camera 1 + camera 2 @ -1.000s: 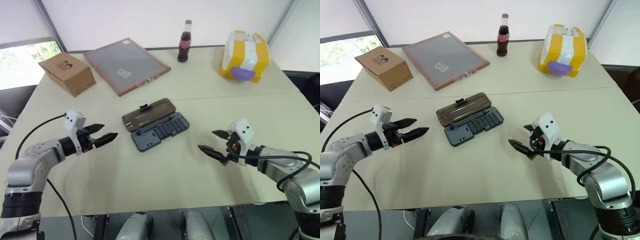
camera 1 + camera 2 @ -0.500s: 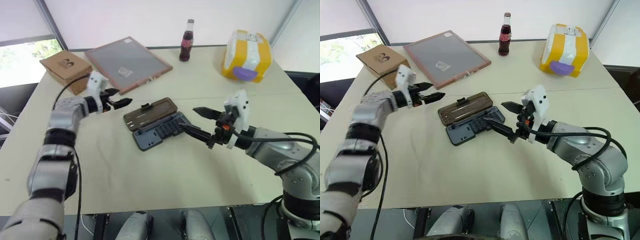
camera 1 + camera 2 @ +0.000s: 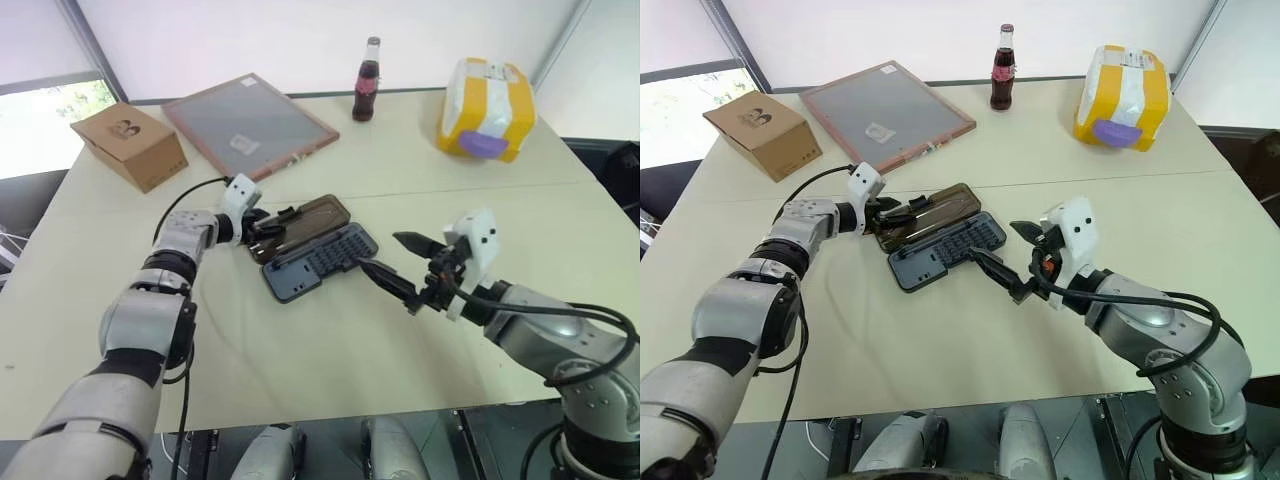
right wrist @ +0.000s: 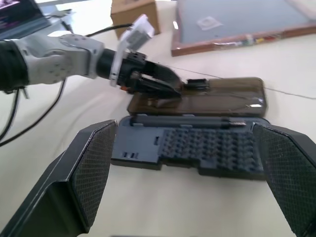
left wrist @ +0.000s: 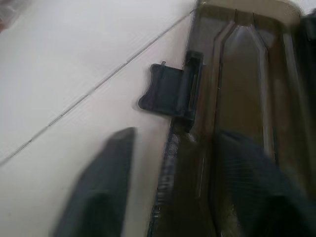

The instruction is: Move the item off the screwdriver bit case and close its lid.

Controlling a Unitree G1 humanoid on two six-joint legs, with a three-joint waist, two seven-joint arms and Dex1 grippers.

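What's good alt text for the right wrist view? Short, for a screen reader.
An open screwdriver bit case lies flat on a pale table, its smoky-brown lid folded back, framed by the right gripper with its fingers spread wide. The left gripper reaches in at the lid's edge near the latch tab. A cardboard box and a framed grey board lie behind.

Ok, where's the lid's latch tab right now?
The latch tab sticks out from the far long edge of the lid, which lies open beside the case base mid-table; the left gripper straddles that edge right next to it.
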